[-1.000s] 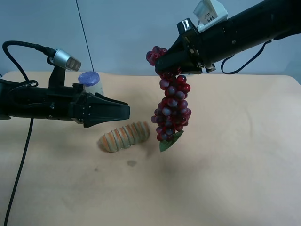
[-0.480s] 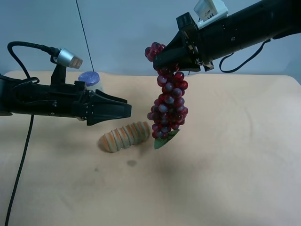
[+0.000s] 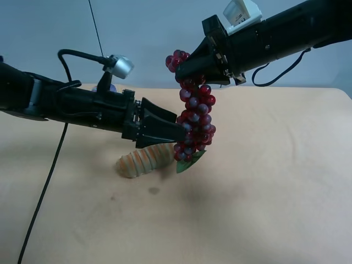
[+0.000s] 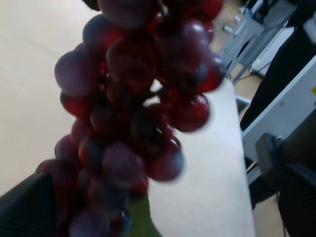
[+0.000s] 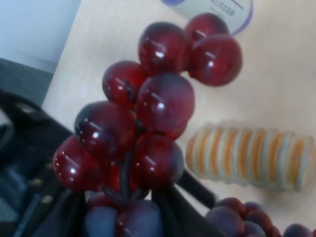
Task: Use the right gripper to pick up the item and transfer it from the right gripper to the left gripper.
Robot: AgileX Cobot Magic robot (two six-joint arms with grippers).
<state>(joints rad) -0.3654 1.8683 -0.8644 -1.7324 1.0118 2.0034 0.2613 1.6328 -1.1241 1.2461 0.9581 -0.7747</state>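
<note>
I see my right gripper (image 3: pixel 190 74), on the black arm with a white block (image 3: pixel 242 12) at its wrist, reaching in from the upper right of the high view. It is clamped on the top of a bunch of grapes (image 3: pixel 195 115). The bunch hangs straight down from that hold, clear of the worktop (image 3: pixel 275 198), with a few dark red grapes sticking up above the closed fingers. The rest trails down in red and purple to a single green leaf (image 3: pixel 187 164) at the bottom end. In the right wrist view, glossy grapes fill the space just in front of the camera, and their stem runs down between the dark fingers. My left gripper (image 3: pixel 180 133) comes in level from the left of the high view. Its black arm carries a small silver cylinder (image 3: pixel 120 65) and a looping black cable (image 3: pixel 82 54). Its fingers stand wide apart and their tips reach the lower half of the bunch. In the left wrist view the grapes hang between the two dark fingers, one on each side, and I cannot tell whether either finger touches them. On the worktop, just under the left gripper, lies an orange and cream ribbed loaf-shaped thing (image 3: pixel 140 162), close beside the leaf. A white can (image 5: pixel 212 10) with a blue lid shows at the edge of the right wrist view, standing farther back on the worktop. In the high view it is almost hidden behind the left arm.
</note>
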